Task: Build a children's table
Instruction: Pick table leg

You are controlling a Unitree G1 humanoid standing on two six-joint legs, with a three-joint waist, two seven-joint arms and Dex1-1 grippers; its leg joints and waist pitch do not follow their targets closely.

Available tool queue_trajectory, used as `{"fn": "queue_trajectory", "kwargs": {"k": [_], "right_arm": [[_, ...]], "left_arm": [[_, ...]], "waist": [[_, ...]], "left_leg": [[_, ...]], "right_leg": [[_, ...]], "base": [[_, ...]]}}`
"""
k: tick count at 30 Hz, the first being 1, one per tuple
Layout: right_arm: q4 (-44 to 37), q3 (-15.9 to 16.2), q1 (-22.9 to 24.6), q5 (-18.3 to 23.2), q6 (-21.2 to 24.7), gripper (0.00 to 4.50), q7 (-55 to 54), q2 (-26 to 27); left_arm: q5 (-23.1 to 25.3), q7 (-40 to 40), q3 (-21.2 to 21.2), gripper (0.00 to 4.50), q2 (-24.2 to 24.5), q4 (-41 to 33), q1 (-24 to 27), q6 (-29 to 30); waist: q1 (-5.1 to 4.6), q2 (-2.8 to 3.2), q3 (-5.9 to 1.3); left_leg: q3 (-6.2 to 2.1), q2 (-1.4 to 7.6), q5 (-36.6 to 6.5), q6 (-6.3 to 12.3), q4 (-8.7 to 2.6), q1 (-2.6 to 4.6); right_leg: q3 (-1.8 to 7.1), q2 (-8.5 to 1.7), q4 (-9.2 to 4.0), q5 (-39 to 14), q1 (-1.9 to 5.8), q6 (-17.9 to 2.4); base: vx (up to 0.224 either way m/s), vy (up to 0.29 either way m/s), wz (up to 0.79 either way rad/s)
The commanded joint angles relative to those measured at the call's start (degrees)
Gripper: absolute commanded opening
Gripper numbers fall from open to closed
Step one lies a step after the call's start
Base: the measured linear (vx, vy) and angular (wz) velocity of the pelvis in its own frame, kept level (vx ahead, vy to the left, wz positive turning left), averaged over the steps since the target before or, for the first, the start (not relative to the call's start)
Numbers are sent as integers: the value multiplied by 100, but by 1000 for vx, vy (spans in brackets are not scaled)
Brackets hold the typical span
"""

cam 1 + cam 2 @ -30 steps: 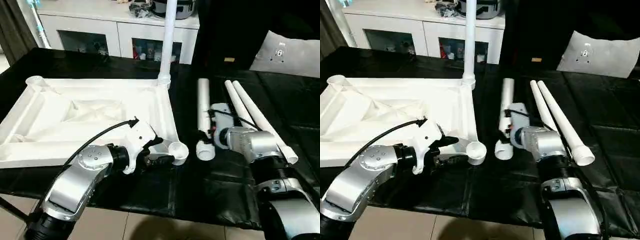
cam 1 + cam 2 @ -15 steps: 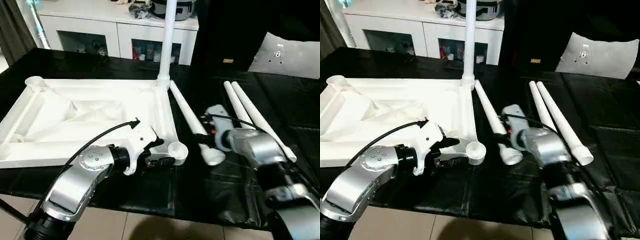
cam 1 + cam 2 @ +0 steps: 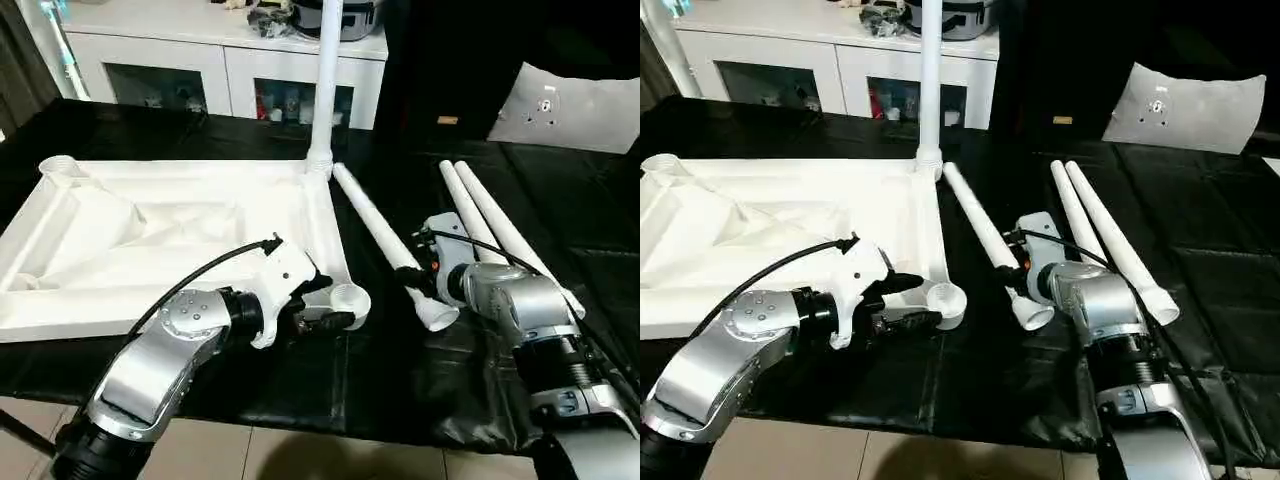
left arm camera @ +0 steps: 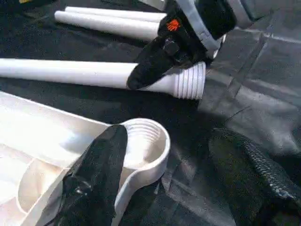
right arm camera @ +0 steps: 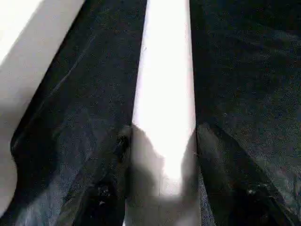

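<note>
The ribbed white plastic top (image 3: 170, 235) lies upside down on the black, wrinkled desk (image 3: 400, 370). Its threaded round corner socket (image 4: 143, 143) is straddled by the left gripper (image 4: 164, 174), fingers spread apart. A smooth tapered leg (image 3: 385, 235) is clamped near its ridged end by the right gripper (image 4: 162, 63).

Smooth white plastic table top (image 3: 200, 215) and legs (image 3: 385, 235), wrinkled glossy black table covering (image 3: 420, 370), perhaps plastic sheet, brushed-silver forearms (image 3: 150, 370)
</note>
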Motion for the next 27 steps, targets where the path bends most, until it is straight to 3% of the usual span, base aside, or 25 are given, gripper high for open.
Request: {"fn": "queue_trajectory", "kwargs": {"k": [1, 3, 4, 6, 7, 11, 14, 15, 18, 19, 24, 27], "right_arm": [[-101, -293, 137, 185, -122, 181, -213, 84], [-265, -390, 267, 164, -679, 181, -331, 136], [-289, -407, 285, 161, -751, 181, -352, 148], [-417, -602, 352, 122, -1130, 181, -668, 242], [-427, -690, 346, 136, -1259, 181, -772, 277], [-467, -1290, 231, 490, -1025, 181, -946, 386], [-515, -1462, 207, 673, -1284, 181, -892, 423], [-662, -1664, 184, 974, -1618, 181, -808, 514], [-889, -1768, 193, 1251, -1852, 181, -648, 607], [-910, -1769, 195, 1271, -1856, 181, -628, 613], [-2042, -1624, 449, 2283, -1790, 180, 589, 881], [-2235, -1575, 523, 2561, -1731, 180, 817, 920]], "left_arm": [[-71, 63, 116, 312, -19, -41, -51, -30], [-119, 121, 196, 312, -71, -37, -38, -43], [-129, 130, 210, 312, -79, -35, -36, -43], [-223, 219, 333, 312, -160, -25, -24, 1], [-258, 254, 384, 312, -197, -7, -32, 31], [-312, 451, 578, 312, -340, 99, -145, 5], [-306, 605, 709, 312, -427, 170, -224, -80], [-308, 758, 860, 312, -522, 260, -291, -195], [-363, 818, 961, 312, -574, 285, -329, -207], [-370, 818, 967, 340, -577, 283, -331, -204], [-772, 921, 1280, 360, -800, 219, -536, -28], [-962, 959, 1426, 388, -903, 223, -645, 79]], "waist": [[23, 46, -346], [25, 63, -346], [19, 53, -347], [13, 91, -341], [12, 74, -353], [14, 60, -359], [27, 59, -361], [37, 72, -367], [38, 74, -371], [33, 69, -371], [68, 92, -359], [92, 97, -348]], "left_leg": [[-88, 226, -1512, -84, -397, 5], [-80, 227, -1517, -99, -400, 2], [-82, 222, -1512, -96, -402, -6], [-80, 219, -1570, -97, -403, 6], [-79, 211, -1537, -106, -399, 1], [-68, 203, -1381, -26, -399, -9], [-60, 204, -1279, 33, -393, -18], [-62, 208, -1241, 62, -391, -20], [-73, 216, -1189, 88, -399, -40], [-67, 217, -1175, 102, -398, -40], [-75, 237, -1258, 196, -419, -34], [-72, 243, -1277, 191, -420, -16]], "right_leg": [[240, -305, -463, -2289, 244, -813], [241, -312, -470, -2213, 240, -818], [236, -307, -466, -2205, 249, -825], [236, -300, -484, -2226, 239, -815], [237, -305, -468, -2209, 246, -823], [240, -275, -437, -1961, 266, -854], [238, -286, -437, -1853, 271, -861], [240, -298, -432, -1813, 280, -880], [234, -301, -420, -1746, 298, -876], [236, -298, -421, -1712, 294, -884], [238, -293, -428, -1718, 296, -933], [238, -299, -445, -1787, 278, -965]], "base": [[0, 0, 0], [0, 0, 0], [0, 0, 0], [0, 0, 0], [0, 0, 0], [0, 0, 0], [0, 0, 0], [0, 0, 0], [0, 0, 0], [0, 0, 0], [0, 0, 0], [0, 0, 0]]}}
